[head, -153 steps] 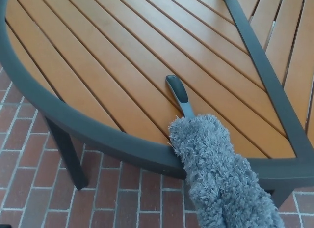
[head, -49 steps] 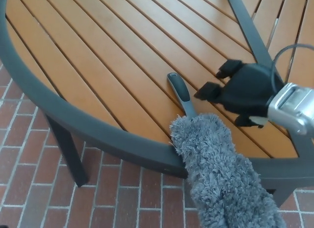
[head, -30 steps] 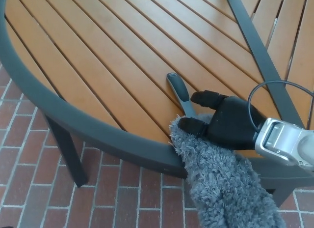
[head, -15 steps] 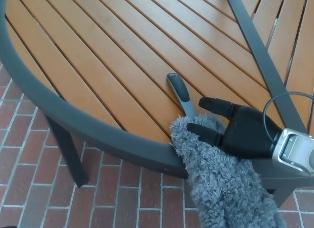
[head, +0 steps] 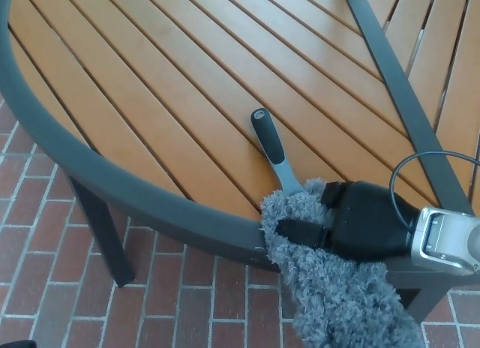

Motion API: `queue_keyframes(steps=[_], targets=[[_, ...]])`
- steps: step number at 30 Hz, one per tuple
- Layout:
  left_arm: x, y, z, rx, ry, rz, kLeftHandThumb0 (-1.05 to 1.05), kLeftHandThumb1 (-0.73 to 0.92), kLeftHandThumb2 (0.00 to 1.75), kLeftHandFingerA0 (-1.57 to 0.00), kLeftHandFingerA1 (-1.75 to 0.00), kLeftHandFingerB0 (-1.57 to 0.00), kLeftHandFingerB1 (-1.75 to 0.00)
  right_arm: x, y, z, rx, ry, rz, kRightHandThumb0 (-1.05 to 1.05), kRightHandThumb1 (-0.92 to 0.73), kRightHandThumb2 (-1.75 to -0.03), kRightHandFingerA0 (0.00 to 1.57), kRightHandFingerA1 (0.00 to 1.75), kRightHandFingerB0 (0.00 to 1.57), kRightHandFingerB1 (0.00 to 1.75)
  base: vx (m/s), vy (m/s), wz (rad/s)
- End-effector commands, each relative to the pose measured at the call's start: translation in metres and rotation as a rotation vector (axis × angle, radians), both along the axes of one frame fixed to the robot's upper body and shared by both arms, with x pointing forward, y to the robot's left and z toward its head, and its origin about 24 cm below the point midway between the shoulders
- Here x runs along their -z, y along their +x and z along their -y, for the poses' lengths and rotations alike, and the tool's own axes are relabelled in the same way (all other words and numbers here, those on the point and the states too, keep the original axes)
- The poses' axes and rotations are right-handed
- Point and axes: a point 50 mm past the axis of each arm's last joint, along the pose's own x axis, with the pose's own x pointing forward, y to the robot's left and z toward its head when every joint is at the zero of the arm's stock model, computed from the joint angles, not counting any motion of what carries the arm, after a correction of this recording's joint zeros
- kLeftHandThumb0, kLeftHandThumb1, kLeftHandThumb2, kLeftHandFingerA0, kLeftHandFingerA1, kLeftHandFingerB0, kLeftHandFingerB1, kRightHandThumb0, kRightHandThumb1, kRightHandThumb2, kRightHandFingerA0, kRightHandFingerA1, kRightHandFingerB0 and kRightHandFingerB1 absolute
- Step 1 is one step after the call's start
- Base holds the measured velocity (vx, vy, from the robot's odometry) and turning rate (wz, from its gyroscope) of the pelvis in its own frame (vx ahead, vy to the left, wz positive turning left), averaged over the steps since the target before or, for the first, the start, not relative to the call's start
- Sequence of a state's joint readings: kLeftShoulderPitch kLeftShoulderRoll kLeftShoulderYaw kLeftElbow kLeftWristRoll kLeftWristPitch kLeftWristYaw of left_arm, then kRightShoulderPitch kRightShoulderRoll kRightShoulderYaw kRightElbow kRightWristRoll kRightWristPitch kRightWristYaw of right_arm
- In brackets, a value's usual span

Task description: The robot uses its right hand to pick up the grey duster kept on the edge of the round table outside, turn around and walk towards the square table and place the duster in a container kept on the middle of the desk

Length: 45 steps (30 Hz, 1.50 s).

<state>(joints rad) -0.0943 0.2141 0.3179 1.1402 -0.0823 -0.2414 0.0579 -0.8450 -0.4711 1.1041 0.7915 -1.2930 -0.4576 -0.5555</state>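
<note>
The right hand [head: 352, 226] has its fingers wrapped into the fluffy head of the grey duster [head: 330, 288], apparently gripping it at the round table [head: 150, 202] rim; the handle lies on the slats, brick paving [head: 45, 235] below.

My right hand [head: 358, 226], nowhere in sight five seconds back, has come in from the right and sunk into the grey duster [head: 330, 288]; my fingers [head: 300, 231], spread half a second ago, now wrap its fluffy head; the handle [head: 270, 147] has swung slightly left.
</note>
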Motion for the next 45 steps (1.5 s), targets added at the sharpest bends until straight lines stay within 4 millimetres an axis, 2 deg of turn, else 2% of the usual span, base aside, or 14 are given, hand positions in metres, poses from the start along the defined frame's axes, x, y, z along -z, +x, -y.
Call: queue_keyframes(steps=[1, 4, 5, 6, 7, 10, 22, 28, 29, 32, 33, 37, 38, 45], targets=[[-0.009, 0.009, 0.001, 0.032, 0.064, 0.095, -0.07, 0.55, 0.95, -0.93, -0.89, -0.89, -0.72, 0.011, -0.013, -0.011, -0.094, -0.006, -0.083, -0.16, -0.69, -0.64, 0.57, 1.15, 0.0, 0.21, 0.0, 0.0, 0.0], [-0.009, 0.01, 0.003, 0.037, 0.073, 0.097, -0.05, 0.56, 0.95, -0.95, -0.91, -0.92, -0.72, 0.011, -0.011, -0.015, -0.1, -0.038, -0.074, -0.28, -0.59, -0.75, 0.69, 1.35, 0.0, 0.15, 0.0, 0.0, 0.0], [-0.009, 0.01, 0.003, 0.038, 0.075, 0.095, -0.05, 0.57, 0.94, -0.93, -0.89, -0.92, -0.7, 0.011, -0.011, -0.015, -0.087, -0.041, -0.094, -0.2, -0.47, -0.94, 1.02, 1.23, 0.0, 0.49, 0.0, 0.0, 0.0], [-0.008, 0.01, 0.003, 0.038, 0.076, 0.092, -0.05, 0.57, 0.94, -0.93, -0.89, -0.92, -0.7, 0.011, -0.011, -0.014, -0.071, -0.04, -0.12, -0.2, -0.47, -0.94, 1.02, 1.23, 0.0, 0.49, 0.0, 0.0, 0.0], [-0.008, 0.009, 0.003, 0.035, 0.075, 0.093, -0.05, 0.58, 0.93, -0.94, -0.88, -0.92, -0.7, 0.011, -0.012, -0.014, -0.059, -0.041, -0.126, -0.38, -0.59, -0.64, 0.93, 1.64, 0.78, 0.6, 0.0, 0.0, 0.0], [-0.008, 0.009, 0.003, 0.031, 0.073, 0.093, -0.08, 0.56, 0.97, -0.94, -0.89, -0.91, -0.73, 0.013, -0.012, -0.011, -0.03, -0.035, -0.133, -0.38, -0.56, -0.61, 1.0, 1.67, 0.89, 0.62, 0.0, 0.0, 0.0], [-0.006, 0.009, 0.007, 0.043, 0.07, 0.09, -0.03, 0.5, 1.07, -0.95, -0.95, -0.85, -0.85, 0.016, -0.014, 0.007, 0.104, 0.094, -0.073, -0.42, -0.67, -0.6, 1.07, 1.74, 0.82, 0.92, 0.0, 0.0, 0.0], [-0.005, 0.008, 0.007, 0.05, 0.074, 0.087, -0.05, 0.58, 0.91, -0.94, -0.9, -0.89, -0.7, 0.009, -0.009, 0.012, 0.163, 0.175, -0.065, -0.35, -0.81, -0.75, 1.07, 1.75, 0.83, 1.07, 0.0, 0.0, 0.0], [-0.005, 0.007, 0.007, 0.056, 0.082, 0.08, -0.05, 0.56, 0.95, -0.93, -0.89, -0.89, -0.69, 0.005, -0.006, 0.012, 0.177, 0.22, -0.078, -0.35, -0.71, -0.88, 1.24, 1.68, 0.9, 1.15, 0.0, 0.0, 0.0], [-0.005, 0.007, 0.007, 0.053, 0.078, 0.081, -0.07, 0.56, 0.96, -0.94, -0.91, -0.88, -0.72, 0.001, -0.005, 0.011, 0.189, 0.25, -0.084, -0.38, -0.83, -0.75, 1.02, 1.75, 0.84, 1.12, 0.0, 0.0, 0.0], [-0.004, 0.006, 0.008, 0.049, 0.064, 0.085, -0.03, 0.55, 0.92, -0.97, -0.92, -0.9, -0.72, -0.006, -0.002, 0.008, 0.2, 0.329, -0.089, -0.44, -0.62, -1.04, 1.21, 1.37, 0.86, 1.11, 0.0, 0.0, 0.0], [-0.004, 0.004, 0.008, 0.046, 0.048, 0.089, -0.03, 0.55, 0.92, -0.97, -0.92, -0.9, -0.72, -0.016, 0.002, 0.004, 0.213, 0.444, -0.098, -0.44, -0.62, -1.04, 1.21, 1.37, 0.86, 1.11, 0.0, 0.0, 0.0], [-0.003, 0.004, 0.008, 0.043, 0.051, 0.084, -0.03, 0.56, 0.9, -0.97, -0.92, -0.91, -0.72, -0.021, 0.003, 0.0, 0.235, 0.514, -0.103, -0.32, -0.74, -0.9, 0.89, 1.75, 0.71, 1.68, 0.0, 0.0, 0.0], [-0.001, -0.001, 0.009, 0.061, 0.06, 0.073, -0.03, 0.51, 0.99, -0.93, -0.95, -0.92, -0.72, -0.04, 0.006, -0.013, 0.36, 0.805, -0.178, -0.3, -0.71, -1.0, 0.88, 1.75, 0.71, 1.62, 0.0, 0.0, 0.0]])
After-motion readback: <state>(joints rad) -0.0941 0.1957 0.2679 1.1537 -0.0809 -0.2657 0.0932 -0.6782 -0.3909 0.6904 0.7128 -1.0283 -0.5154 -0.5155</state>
